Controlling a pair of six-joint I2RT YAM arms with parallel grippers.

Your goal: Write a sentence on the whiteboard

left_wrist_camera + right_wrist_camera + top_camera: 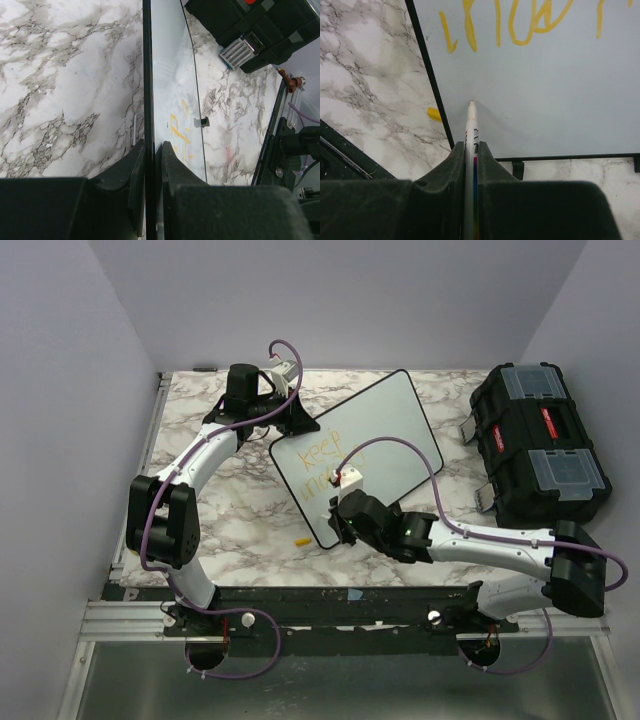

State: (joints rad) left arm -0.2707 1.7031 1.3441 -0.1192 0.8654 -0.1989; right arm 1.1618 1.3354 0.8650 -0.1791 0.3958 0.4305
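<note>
Probably about to start a third line of the sentence point(520, 25), so begin at the tip of the marker point(470, 131), poised just ahead of the right gripper point(470, 148) and just inside the black rim of the whiteboard point(555, 100). Keep pressure light and even for a legible stroke in faint yellow on glossy white. Stay below the two written lines farther ahead of the tip, without crossing them. Steer off the rim at the gripper's left, and mind the board's near edge close under the fingers. Cannot tell whether the tip is touching the surface or hovering just off it. Right gripper clamped on the marker's white barrel, jaws nearly together with only the barrel between them, touching nothing else. To its left, just off the board, a small yellow piece point(434, 114), perhaps the cap, lying on the marble table point(365, 75). Farther out, across the board, left gripper point(151, 150) pinched shut on the far rim, one finger on each face, steadying it. Worth holding that pinch firm against any slide under the writing. Whiteboard propped at a tilt between the two grippers, its far rim raised off the table. Beyond, far to the right gripper's right, a black toolbox point(535, 445), near the board's far corner but apart from it.
</note>
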